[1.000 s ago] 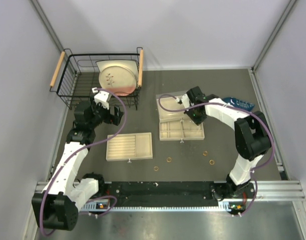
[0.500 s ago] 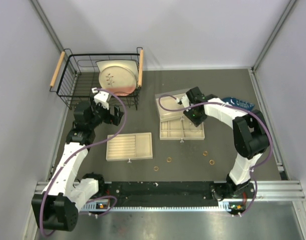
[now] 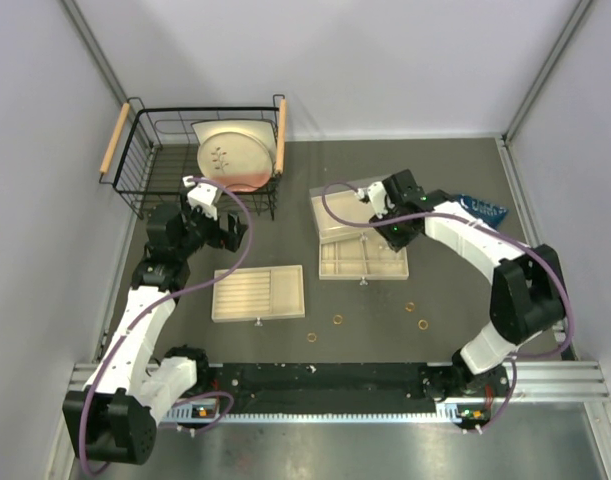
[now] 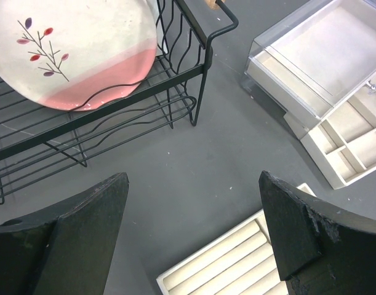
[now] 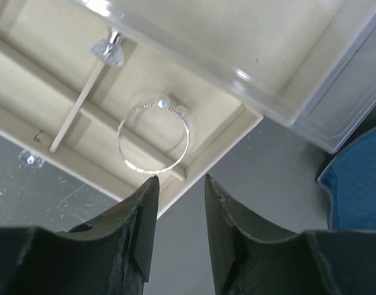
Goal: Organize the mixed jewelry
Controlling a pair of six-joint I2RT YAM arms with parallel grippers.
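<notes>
One silver hoop [image 5: 154, 139] lies just beyond parted fingers [image 5: 137, 224].

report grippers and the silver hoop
Right gripper open, empty, over thin silver wire hoop in beige divided drawer. Left gripper open, empty. Small gold rings loose on grey table. Nothing blocking.

in the top view a wire basket [image 3: 150, 190] sits at the upper left of the bench [image 3: 445, 170], with a plate [image 3: 235, 155] leaning inside it at its right end. right of centre stands a lidded box [image 3: 340, 210]; its drawer [image 3: 363, 260] lies pulled out just below it in the frame. a ridged tray [image 3: 258, 292] lies left of the drawer, apart from it. a flat item [image 3: 482, 209] lies right of the box. four rings [image 3: 337, 320] lie scattered in a loose row below tray and drawer, above the rail [image 3: 325, 380]. in the right wrist view a hoop [image 5: 144, 169] lies in the drawer's corner, across a divider.
</notes>
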